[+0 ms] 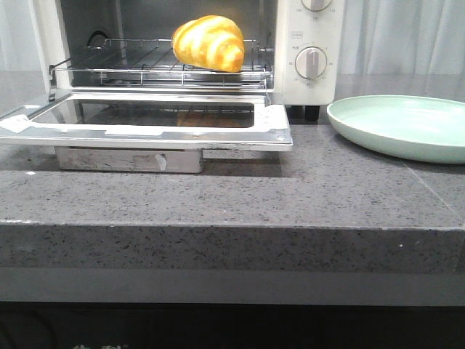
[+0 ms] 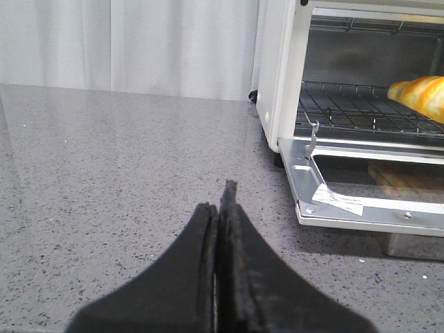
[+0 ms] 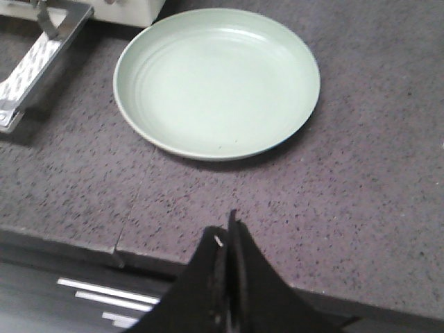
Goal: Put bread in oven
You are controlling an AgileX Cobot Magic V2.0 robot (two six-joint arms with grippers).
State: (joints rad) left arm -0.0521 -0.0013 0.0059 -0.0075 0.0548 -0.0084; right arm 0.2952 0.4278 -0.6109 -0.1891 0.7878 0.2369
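Nearest to us in the front view runs the thick front edge of the countertop (image 1: 232,251), a dark grey speckled stone with a matte, grainy face and a square-cut lip. We take the oven (image 1: 312,43) as our landmark. It is a cream-white toaster oven with a smooth painted shell and round knobs (image 1: 311,63) on its right side. Its door (image 1: 145,120) hangs fully dropped, lying flat just above the stone in front of the cavity, a bright metal frame around a dark glass pane.

Inside the oven, on the thin wire rack (image 1: 131,69), rests the bread (image 1: 209,42). It is a plump croissant-shaped roll, glossy golden-orange with paler yellow bands curving across it, sitting toward the right half of the rack and close to its front edge. A dim reflection of it shows in the door glass below.

To the right of the oven, just beside its foot, lies a pale green round plate (image 1: 436,149), shallow, smooth, with a raised rim.

In the left wrist view we see the left gripper (image 2: 223,208), its black rubbery fingers pressed together, hovering over bare stone left of the oven. In the right wrist view the right gripper (image 3: 227,239) is likewise closed tight on nothing, above the counter edge near the plate.
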